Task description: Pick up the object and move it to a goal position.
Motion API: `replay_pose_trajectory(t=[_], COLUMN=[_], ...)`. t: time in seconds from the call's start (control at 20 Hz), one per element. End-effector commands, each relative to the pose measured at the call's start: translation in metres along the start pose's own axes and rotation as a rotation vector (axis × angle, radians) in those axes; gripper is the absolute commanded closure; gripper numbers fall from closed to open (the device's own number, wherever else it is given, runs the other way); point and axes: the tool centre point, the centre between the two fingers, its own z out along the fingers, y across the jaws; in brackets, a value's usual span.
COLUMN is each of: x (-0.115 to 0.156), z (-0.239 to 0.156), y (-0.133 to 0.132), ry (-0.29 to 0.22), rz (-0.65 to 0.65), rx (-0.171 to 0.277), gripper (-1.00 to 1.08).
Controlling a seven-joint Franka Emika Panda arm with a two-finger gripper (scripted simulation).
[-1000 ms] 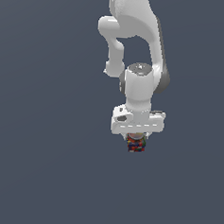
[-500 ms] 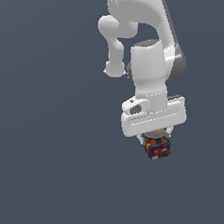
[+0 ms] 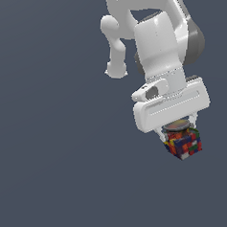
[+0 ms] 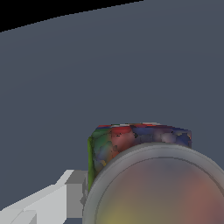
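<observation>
Between the fingers (image 4: 57, 201) of the gripper (image 3: 181, 139) sits the object (image 3: 183, 143), a small blocky thing patched in red, blue, green, yellow and white squares, and the fingers look closed on its sides, though only one pale finger shows clearly in the wrist view and the white hand hides most of them from outside. From the wrist view I can see its round, dark-rimmed top (image 4: 157, 188) filling the near part of the picture, with the coloured body beyond it (the colours are smeared there, so I would not swear to which square is which). Outward from the grasp, the white hand tilts, and the arm (image 3: 158, 46) rises behind it toward the upper edge of the exterior view. Around all of it is plain grey-blue floor (image 3: 49, 168); the object appears to hang clear of it, though no shadow settles the matter. So the pick looks done, as I judge it. What is left is the carry to the goal, and no goal marker is visible in either view, so I cannot say how near it is.
</observation>
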Motion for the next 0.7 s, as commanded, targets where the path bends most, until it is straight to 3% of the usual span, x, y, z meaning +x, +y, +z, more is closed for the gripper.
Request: replay_pose_trajectory(t=[0.0,0.65], x=[0.015,0.058], z=[-0.011,-0.053], y=[-0.007,-0.036], ry=[0.042,0.182], rz=[-0.027,-0.120], rx=[0.018,0.097], gripper=[1.08,1.08])
